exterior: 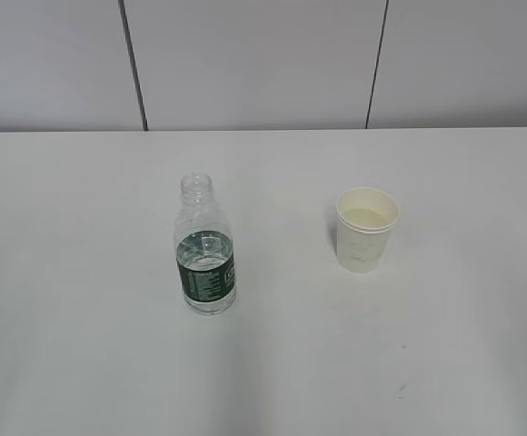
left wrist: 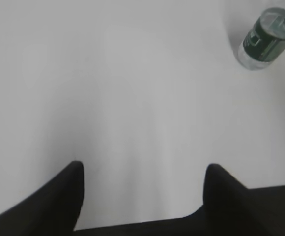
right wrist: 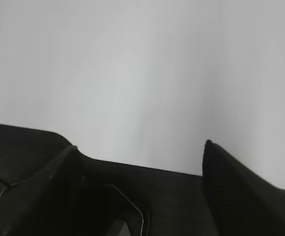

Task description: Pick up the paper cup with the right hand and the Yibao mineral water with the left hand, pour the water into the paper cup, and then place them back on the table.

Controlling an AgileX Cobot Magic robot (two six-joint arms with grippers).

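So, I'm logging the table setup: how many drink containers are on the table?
2. The Yibao mineral water stands uncapped left of centre on the table; the paper cup stands upright to its right, apart from it. Nothing seems hidden.

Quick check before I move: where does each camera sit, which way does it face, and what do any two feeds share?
Exterior: raised in front, slanting down at the table, bottle and paper cup; no robot parts.
Left wrist: above the table, looking down past the open left gripper; bottle top right.
Right wrist: looking down past the open right gripper; bare tabletop, its edge and dark space with cables beyond.
Shared: exterior and left wrist both show the bottle.
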